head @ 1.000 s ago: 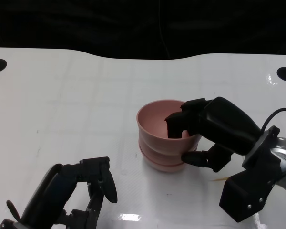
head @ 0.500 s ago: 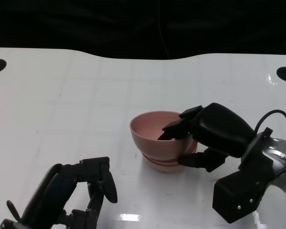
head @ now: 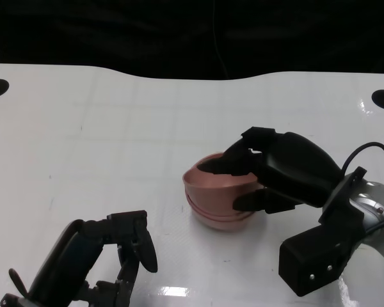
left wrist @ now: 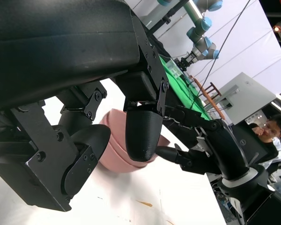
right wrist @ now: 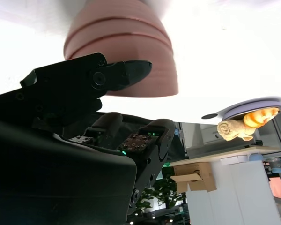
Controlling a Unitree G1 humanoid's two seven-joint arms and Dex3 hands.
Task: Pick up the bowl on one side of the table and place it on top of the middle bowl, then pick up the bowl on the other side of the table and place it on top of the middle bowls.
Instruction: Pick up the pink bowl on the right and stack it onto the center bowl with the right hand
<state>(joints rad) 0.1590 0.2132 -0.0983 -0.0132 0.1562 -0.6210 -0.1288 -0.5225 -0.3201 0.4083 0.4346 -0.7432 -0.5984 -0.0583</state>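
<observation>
In the head view the right hand (head: pixel 269 173) grips the rim of the top pink bowl (head: pixel 221 192) of the stack at the table (head: pixel 115 128) middle, the left hand (head: pixel 109 256) is closed at near left, and the wrist views show the same stack (left wrist: pixel 126 150) (right wrist: pixel 126 42).

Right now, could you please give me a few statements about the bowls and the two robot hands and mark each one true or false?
1. The right robot hand grips the pink bowl by its rim. True.
2. That bowl sits on top of other bowls. True.
3. The left robot hand holds a bowl. False: it holds nothing and sits near the table's front edge, apart from the stack.
4. A bowl remains alone on the left side of the table. False: the only bowls in view are in the stack.
5. The bowls are blue. False: they are pink.
</observation>
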